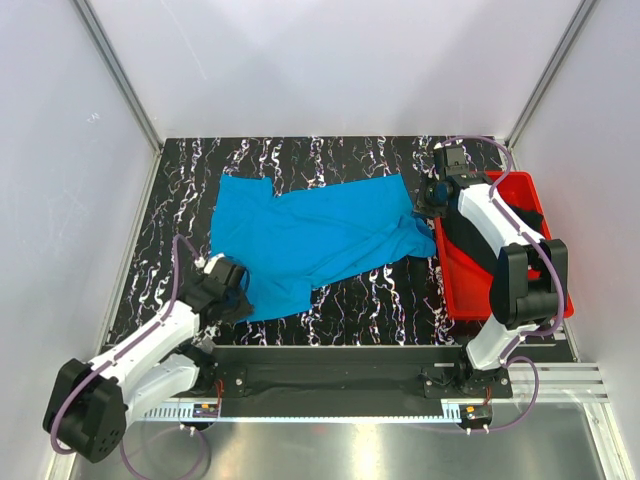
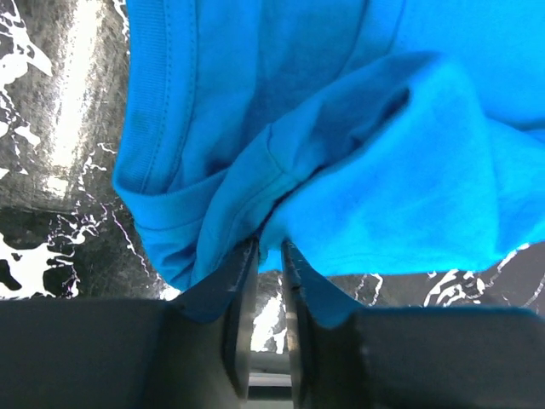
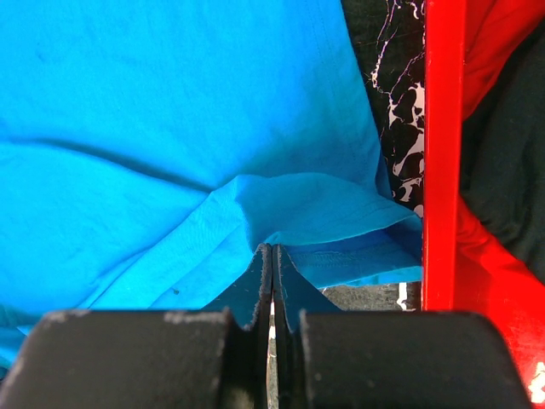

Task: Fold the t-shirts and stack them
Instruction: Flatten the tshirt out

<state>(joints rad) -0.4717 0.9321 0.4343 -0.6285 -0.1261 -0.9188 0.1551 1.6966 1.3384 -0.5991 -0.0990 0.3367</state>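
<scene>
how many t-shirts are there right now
2. A blue t-shirt lies spread on the table. A black t-shirt sits in the red tray at the right, partly covered by the right arm. More could be hidden beneath it.

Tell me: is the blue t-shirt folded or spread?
Spread: the blue t-shirt lies mostly flat across the table, wrinkled, with no neat fold.

Right: tray [image 1: 447, 290] rim blocks, tight beside shirt [image 1: 320, 235] corner.
Far: bare table [image 1: 330, 155] strip, open.
Near centre: open lane.
</scene>
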